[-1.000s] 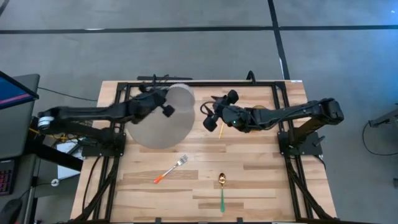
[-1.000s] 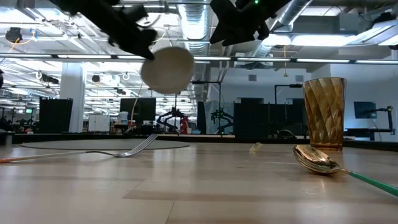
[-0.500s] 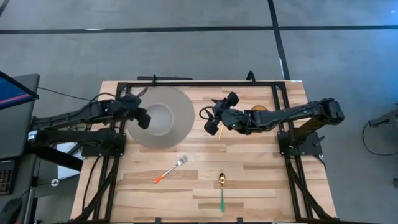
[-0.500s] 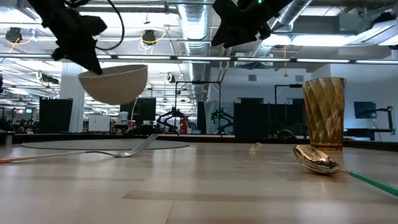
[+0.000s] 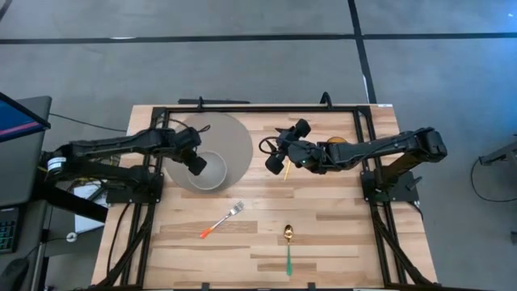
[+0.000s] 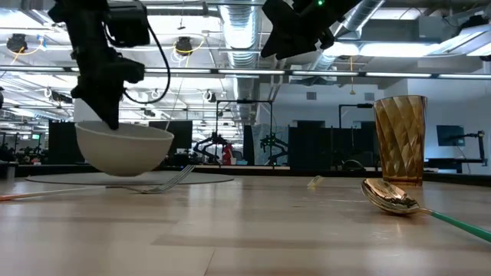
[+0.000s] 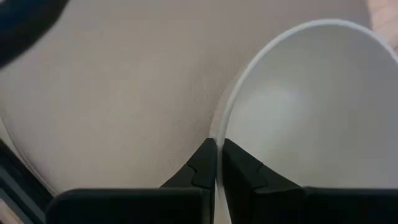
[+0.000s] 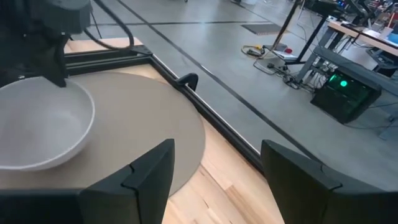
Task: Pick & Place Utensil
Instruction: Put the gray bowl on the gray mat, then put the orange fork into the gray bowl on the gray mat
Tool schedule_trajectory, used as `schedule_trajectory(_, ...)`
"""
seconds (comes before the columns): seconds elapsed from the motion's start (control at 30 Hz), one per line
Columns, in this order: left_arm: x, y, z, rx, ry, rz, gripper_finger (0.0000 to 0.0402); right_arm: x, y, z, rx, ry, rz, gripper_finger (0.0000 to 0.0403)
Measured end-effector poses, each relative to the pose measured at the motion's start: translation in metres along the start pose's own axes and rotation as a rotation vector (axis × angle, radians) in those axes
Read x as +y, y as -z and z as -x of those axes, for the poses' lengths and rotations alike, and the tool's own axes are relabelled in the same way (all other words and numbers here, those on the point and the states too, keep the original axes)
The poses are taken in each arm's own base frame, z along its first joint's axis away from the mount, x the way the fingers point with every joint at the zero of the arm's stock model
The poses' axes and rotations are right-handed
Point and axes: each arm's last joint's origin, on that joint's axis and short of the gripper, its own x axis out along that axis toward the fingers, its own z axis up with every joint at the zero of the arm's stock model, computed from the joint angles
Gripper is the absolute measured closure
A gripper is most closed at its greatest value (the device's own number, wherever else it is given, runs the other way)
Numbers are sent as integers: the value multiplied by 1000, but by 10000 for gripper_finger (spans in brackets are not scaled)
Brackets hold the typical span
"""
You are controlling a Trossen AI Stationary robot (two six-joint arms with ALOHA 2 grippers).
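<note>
Left claw [image 5: 196, 164] is clamped on the white bowl's [image 5: 208, 171] rim, lowering it upright onto the round grey mat [image 5: 238, 141], likely to set it down. Right claw [image 5: 275, 158], fingers apart, hovers beside the mat. Fork [image 5: 223, 220] and spoon [image 5: 288, 245] lie on the surface [image 5: 339, 218], apart from the mat.

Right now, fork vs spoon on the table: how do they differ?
The fork has an orange handle; the spoon has a green one. The fork lies on a slant, its tines pointing toward the round mat; the spoon lies straight, its bowl toward the table's middle. The fork's head looks silver, the spoon's gold. Both lie flat on the wooden table, untouched: the left gripper holds the white bowl, and the right gripper hovers open.
</note>
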Motion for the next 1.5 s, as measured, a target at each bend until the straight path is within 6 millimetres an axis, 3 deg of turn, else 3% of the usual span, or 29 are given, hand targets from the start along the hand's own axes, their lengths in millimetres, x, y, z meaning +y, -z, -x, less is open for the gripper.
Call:
schedule_trajectory(0.2, 3, -3, -8, 59, 12, -2, 380, 0, 0, 0, 0, 0, 0, 171)
schedule_trajectory(0.93, 10, -7, -6, -6, -68, -62, 314, 0, 0, 0, -1, -1, -1, 171)
schedule_trajectory(1.17, 7, -10, 18, -221, 28, -51, 314, 0, 0, 0, -1, -2, -2, 171)
schedule_trajectory(1.37, -5, -10, 52, -461, 311, -89, 314, 0, 0, 0, -1, -3, -4, 171)
schedule_trajectory(1.5, -19, -5, 66, -530, 472, -168, 314, 0, 0, 0, -1, -3, -4, 171)
